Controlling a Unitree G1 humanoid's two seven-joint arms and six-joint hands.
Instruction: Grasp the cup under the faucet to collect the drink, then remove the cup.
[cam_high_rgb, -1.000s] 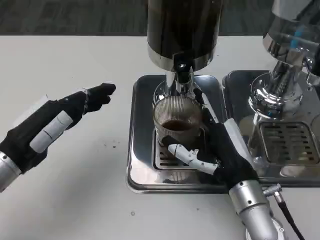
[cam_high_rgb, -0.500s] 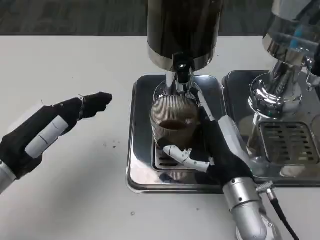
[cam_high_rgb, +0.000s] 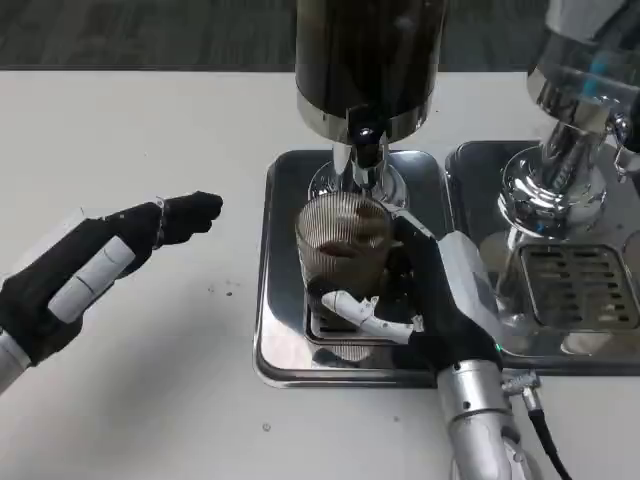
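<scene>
Over the last second the right hand (cam_high_rgb: 440, 300) has moved a little leftward, and the cup (cam_high_rgb: 342, 245) has come with it: the rim that sat directly below the faucet (cam_high_rgb: 365, 150) now lies slightly left of the spout. The left hand (cam_high_rgb: 95, 260) has slid a short way toward the robot, holding the same pose.

The right hand's fingers (cam_high_rgb: 368, 315) wrap the cup. A white and black finger curls across its near, lower wall, and the black palm presses its right side. How the far fingers lie behind the glass cannot be told. The cup stands roughly upright, its long axis vertical, with dark liquid inside. It is over the grate of the tray (cam_high_rgb: 275, 300), just in front of the faucet and the dark dispenser (cam_high_rgb: 368, 60) above it.

The left hand hovers over the white table (cam_high_rgb: 150, 400), well apart from the tray, fingers straight and pressed together, holding nothing, pointing toward the dispenser.

The right hand is the one on the cup, so the removal looks to be its job. The clear way out seems to be toward the robot, over the tray's near rim, and the cup would need a lift to pass that lip without tipping the drink.

A second chrome machine (cam_high_rgb: 570, 180) stands just right of the tray.
</scene>
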